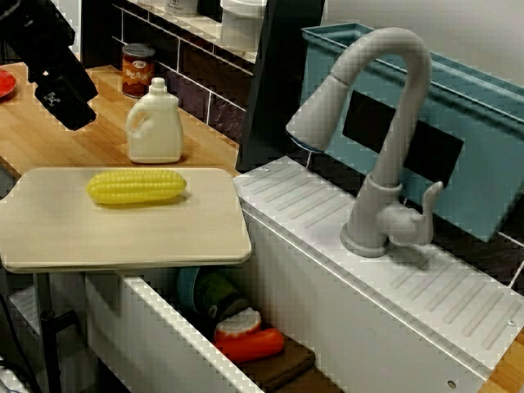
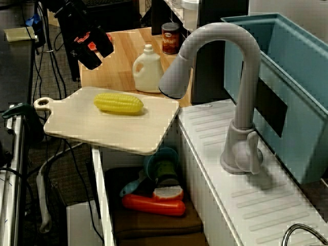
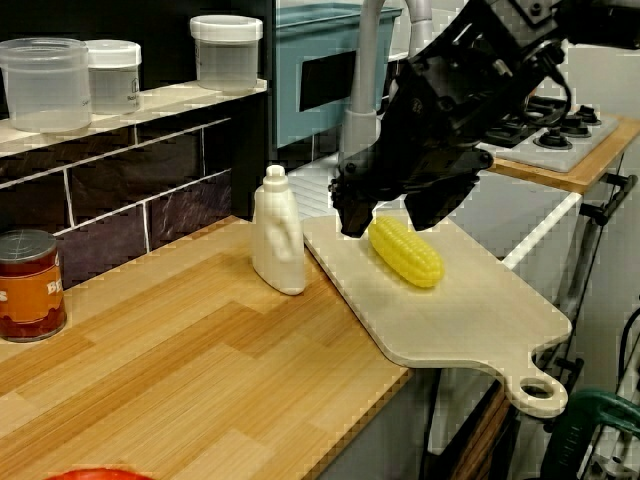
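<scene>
Gripper (image 3: 392, 212) upper centre of the side view, jaws apart, empty, hovering to one side of corn cob (image 3: 405, 252) lying mid-frame on cutting board (image 3: 450, 320). Approach stage; descent needed for any grasp.

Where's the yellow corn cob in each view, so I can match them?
Front view: yellow corn cob left of centre, on the pale cutting board.
Right-end view: corn, upper left of centre.
Left-end view: corn, right of centre, below the black gripper.
Shared landmark: white plastic jug beside the board.
</scene>
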Controlling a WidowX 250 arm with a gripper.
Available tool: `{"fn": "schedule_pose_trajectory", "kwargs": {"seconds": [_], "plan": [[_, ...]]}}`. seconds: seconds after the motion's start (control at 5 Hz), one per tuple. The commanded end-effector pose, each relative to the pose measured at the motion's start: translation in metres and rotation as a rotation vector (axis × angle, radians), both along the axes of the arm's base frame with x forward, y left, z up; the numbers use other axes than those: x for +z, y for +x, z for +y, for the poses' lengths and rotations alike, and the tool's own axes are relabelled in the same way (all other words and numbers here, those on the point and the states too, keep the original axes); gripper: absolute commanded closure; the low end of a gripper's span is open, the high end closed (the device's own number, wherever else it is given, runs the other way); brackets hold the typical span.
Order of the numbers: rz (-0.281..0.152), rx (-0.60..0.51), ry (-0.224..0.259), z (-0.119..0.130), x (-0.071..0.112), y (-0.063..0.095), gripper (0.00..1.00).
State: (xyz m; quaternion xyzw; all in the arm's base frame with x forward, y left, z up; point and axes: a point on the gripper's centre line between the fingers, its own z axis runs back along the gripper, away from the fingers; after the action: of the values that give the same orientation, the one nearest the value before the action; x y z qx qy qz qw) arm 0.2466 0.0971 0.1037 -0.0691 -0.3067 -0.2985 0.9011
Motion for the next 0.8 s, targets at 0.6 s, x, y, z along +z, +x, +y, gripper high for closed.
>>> {"fn": "schedule_pose_trajectory", "kwargs": {"seconds": [0.6], "plan": [[-0.002,-0.008,0.183,-0.046,-0.005,-0.008,0.0]]}}
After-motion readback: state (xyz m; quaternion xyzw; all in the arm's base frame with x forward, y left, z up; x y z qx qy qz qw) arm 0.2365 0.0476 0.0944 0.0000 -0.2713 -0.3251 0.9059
